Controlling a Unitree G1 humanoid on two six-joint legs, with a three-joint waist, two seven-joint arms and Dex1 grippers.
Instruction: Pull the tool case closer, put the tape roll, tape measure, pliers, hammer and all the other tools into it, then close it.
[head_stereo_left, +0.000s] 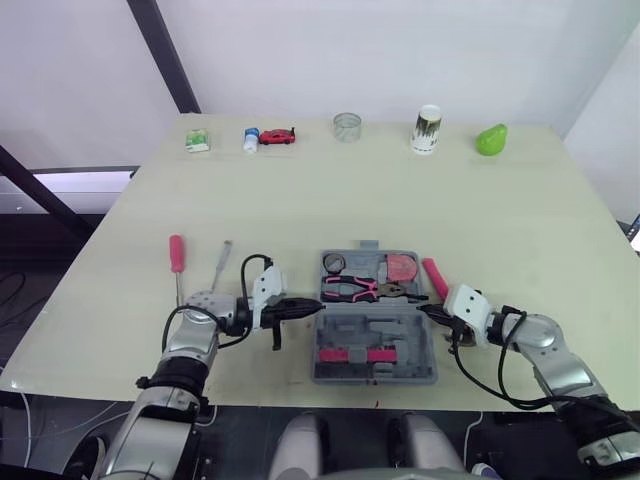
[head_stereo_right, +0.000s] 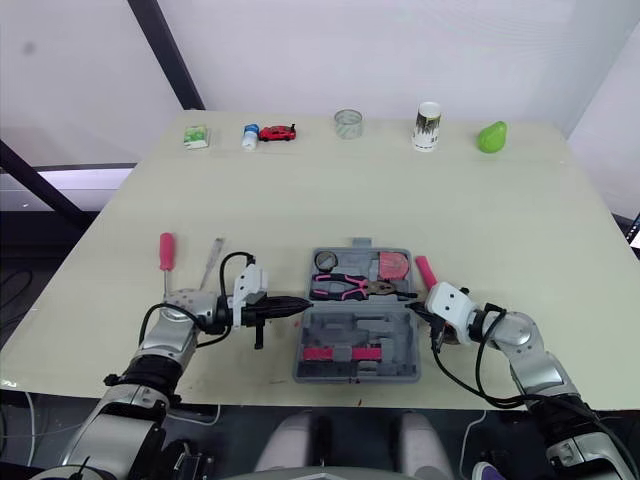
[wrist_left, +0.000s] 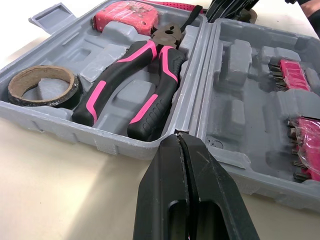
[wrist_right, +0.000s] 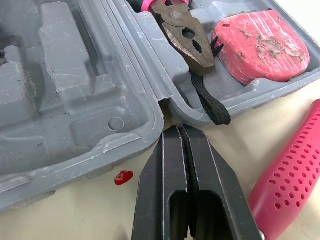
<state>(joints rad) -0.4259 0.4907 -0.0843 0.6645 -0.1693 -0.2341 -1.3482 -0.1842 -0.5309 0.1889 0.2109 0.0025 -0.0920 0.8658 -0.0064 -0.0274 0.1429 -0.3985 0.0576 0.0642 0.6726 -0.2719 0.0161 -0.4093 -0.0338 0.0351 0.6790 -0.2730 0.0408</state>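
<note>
The grey tool case (head_stereo_left: 420, 366) lies open near the table's front edge. Its far half holds the tape roll (head_stereo_left: 333, 263), pink-handled pliers (head_stereo_left: 352, 290) and pink tape measure (head_stereo_left: 403, 267). Pink bits (head_stereo_left: 354, 354) sit in the near half. My left gripper (head_stereo_left: 320, 307) is shut, its tip at the case's left edge by the hinge (wrist_left: 197, 100). My right gripper (head_stereo_left: 422, 309) is shut at the right edge by the hinge. The hammer's pink handle (wrist_right: 295, 170) lies on the table just right of the case. A red-handled screwdriver (head_stereo_left: 177, 255) and a grey-handled tool (head_stereo_left: 222, 262) lie to the left.
Along the table's far edge stand a small green box (head_stereo_left: 197, 140), a little bottle (head_stereo_left: 251, 139), a red toy car (head_stereo_left: 277, 136), a clear cup (head_stereo_left: 347, 127), a can (head_stereo_left: 426, 129) and a green object (head_stereo_left: 491, 139). Bare tabletop spreads between them and the case.
</note>
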